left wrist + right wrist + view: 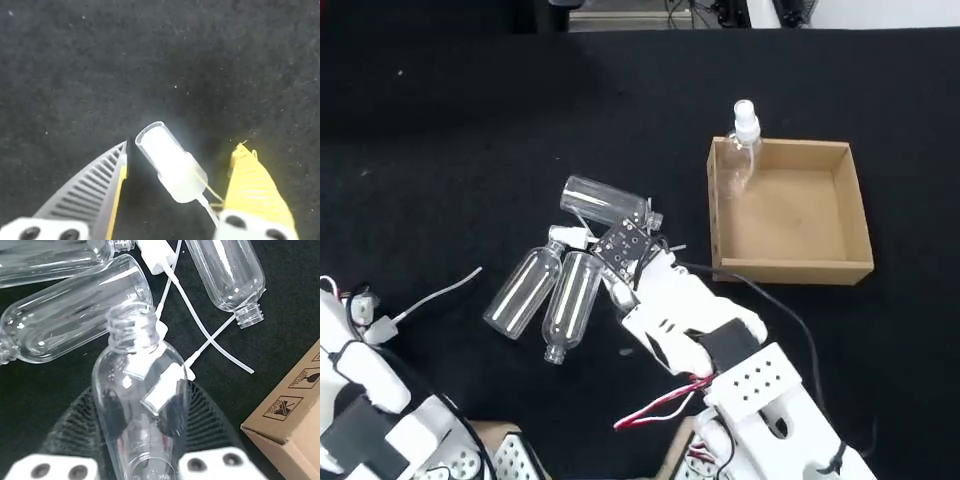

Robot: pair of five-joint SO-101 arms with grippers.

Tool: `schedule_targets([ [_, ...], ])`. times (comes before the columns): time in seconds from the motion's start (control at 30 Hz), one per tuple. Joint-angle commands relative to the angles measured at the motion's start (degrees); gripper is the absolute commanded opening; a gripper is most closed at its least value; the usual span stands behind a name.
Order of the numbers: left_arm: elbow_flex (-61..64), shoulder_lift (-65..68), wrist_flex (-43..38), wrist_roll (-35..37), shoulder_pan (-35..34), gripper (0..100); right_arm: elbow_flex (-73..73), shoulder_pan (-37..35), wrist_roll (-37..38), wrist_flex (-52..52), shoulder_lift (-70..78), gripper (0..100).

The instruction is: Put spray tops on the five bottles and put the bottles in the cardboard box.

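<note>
Cardboard box [790, 268]: sits open side up on the black table [470, 120], toward the right in the high view
Inside the box: one upright bottle [741, 165] stands in the far left corner, with a white spray head fitted that rises above the rim
Right gripper [142, 390]: clamped on a clear held bottle [137, 405] whose open neck points away from the wrist; it is near the box, to its left
Lying bottles [572, 298]: three clear ones on their sides on the table, left of the box, close around the right gripper, necks open
Loose spray tops [156, 260]: white, with thin tubes, on the table among the lying bottles
Left gripper [183, 147]: fingers spread, one on each side of a single spray top [170, 162]
Single spray top: lies on the table near its left edge, well apart from the box, tube trailing
</note>
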Motion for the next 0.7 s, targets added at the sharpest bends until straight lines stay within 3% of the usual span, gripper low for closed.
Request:
schedule_targets([
  [0.0, -0.66, -0.26, -0.62, 0.53, -0.48, 15, -0.66, -0.79, 0.09, -1.14, -1.19, 1.1],
  [0.07, -0.75, -0.26, -0.97, 0.53, -0.48, 2, -0.66, -0.79, 0.09, -1.14, -1.19, 1.1],
  [0.17, -1.01, -0.44, -0.97, 0.53, -0.57, 9, -0.66, -0.79, 0.09, -1.14, -1.19, 1.1],
  [0.33, -14.11, -0.53, -0.97, -2.46, -1.45, 3, -0.66, -0.79, 0.09, -1.05, -1.19, 1.1],
  [0.47, -22.64, -0.26, -0.62, -15.47, 0.92, 3, -0.66, -0.70, 0.09, -1.05, -1.19, 1.1],
  [0.67, -16.75, 1.41, -0.44, -41.93, 6.99, 3, -0.66, -0.70, 0.09, -1.05, -1.19, 1.1],
])
